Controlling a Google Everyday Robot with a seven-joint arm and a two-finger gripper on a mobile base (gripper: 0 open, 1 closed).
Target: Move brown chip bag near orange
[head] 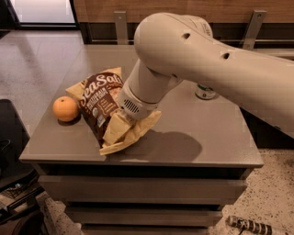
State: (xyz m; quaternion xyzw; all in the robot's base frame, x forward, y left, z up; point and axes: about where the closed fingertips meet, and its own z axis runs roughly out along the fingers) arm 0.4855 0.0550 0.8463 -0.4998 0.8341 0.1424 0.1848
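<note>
- Brown chip bag (98, 103): crinkled film with a slight sheen; dark brown centre panel and pale yellow, creased edges.
- Orange (65, 109): smooth skin, soft gloss.
- Table (197, 137): grey-brown top, smooth, satin and faintly reflective; the stacked edges below are matt.
- Arm (197, 55): cream plastic shell, smooth, low sheen; slotted grille at the wrist.
- Pincer (122, 125): at the bag's right side, under the wrist, mostly covered by the arm; finish cannot be told.
- Can (205, 92): bright metal base, glossy.
- Wall panel (220, 8): wood, warm brown, matt.
- Brackets (121, 25): grey metal, dull.
- Floor (275, 193): speckled and stone-like.
</note>
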